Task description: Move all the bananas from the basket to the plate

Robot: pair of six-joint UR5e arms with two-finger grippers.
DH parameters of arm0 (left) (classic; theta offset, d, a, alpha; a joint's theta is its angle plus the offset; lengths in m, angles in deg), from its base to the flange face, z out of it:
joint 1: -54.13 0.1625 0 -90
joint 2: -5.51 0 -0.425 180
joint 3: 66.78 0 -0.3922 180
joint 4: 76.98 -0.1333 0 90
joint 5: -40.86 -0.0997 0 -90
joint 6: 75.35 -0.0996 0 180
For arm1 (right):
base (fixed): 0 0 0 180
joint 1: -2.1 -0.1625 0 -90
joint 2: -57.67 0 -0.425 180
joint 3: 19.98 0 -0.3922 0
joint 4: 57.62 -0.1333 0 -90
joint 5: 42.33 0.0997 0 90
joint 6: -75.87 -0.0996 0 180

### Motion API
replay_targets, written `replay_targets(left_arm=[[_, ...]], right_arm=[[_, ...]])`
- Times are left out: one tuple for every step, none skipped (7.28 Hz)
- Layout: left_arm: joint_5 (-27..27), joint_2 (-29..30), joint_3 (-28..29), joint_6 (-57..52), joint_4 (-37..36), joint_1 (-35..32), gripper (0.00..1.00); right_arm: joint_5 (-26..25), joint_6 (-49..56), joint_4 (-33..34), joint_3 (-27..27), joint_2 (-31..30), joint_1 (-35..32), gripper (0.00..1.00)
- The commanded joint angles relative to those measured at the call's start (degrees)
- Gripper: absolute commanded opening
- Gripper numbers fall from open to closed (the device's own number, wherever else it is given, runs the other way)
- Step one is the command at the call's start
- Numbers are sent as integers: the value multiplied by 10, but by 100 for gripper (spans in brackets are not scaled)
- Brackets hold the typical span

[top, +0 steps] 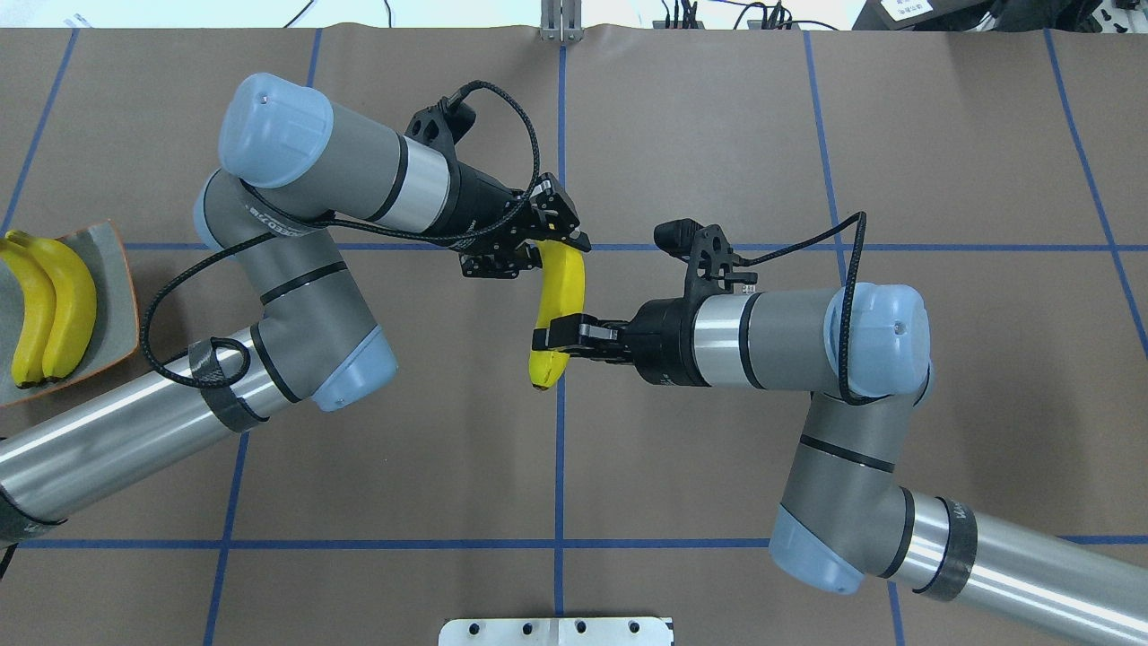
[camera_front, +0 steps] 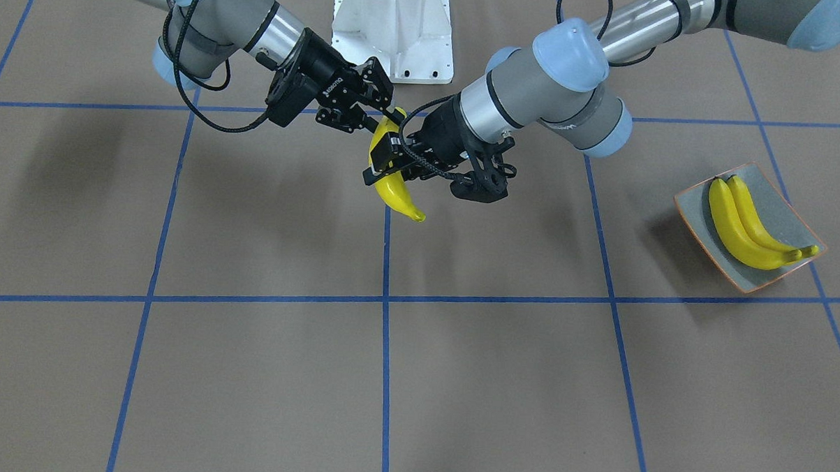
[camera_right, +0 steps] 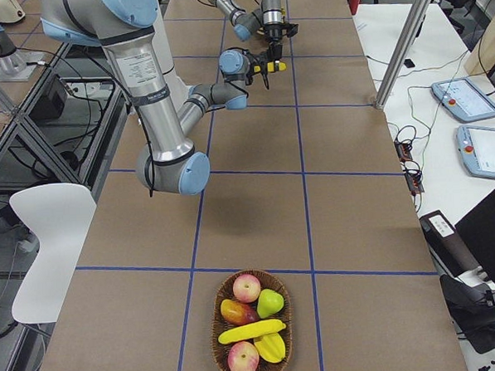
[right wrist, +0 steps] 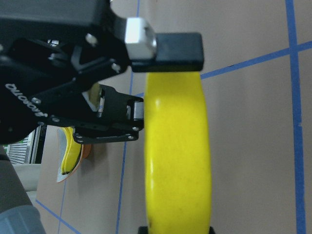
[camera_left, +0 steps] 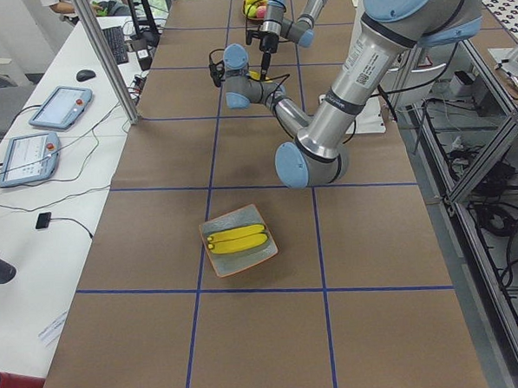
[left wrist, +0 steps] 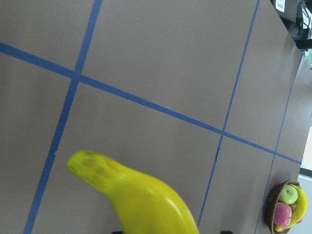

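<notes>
Yellow banana (top: 560, 296) in the air, far from the plate (top: 115, 278), pinched by right gripper (top: 558, 334). Around it too, left gripper (top: 538, 254); cannot tell if tight. Looks like a hand-over. Next, likely: squeeze left, loosen right.

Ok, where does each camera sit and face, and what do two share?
Front-facing: across the table, facing down at the robot; left arm at right, right arm opposite.
Overhead: behind the robot, facing forward and down; left gripper, right gripper at the banana.
Exterior left: table's left end, looking along it; near left arm, plate.
Exterior right: table's right end; near right arm, basket.
Left wrist: faces the table past the banana.
Right wrist: its fingers clamp the banana; left gripper beside.
Shared: front-facing and overhead show both arms.
</notes>
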Motion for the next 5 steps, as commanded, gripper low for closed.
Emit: replay_targets(left_arm=[[0,0,-1,1,-1,1,0],[0,0,0,1,-1,1,0],[0,-3,0,0,-1,0,0],[2,-9,1,-4,-1,-2,0],[7,-47,0,-15,-9,-9,0]], right_arm=[[0,17,1,-1,0,0,99],[1,25,0,-10,-5,-4,100],[1,25,0,-34,-27,-9,100],[-1,24,0,-59,-63,-12,100],[-18,24,-1,-64,-84,-20,100]])
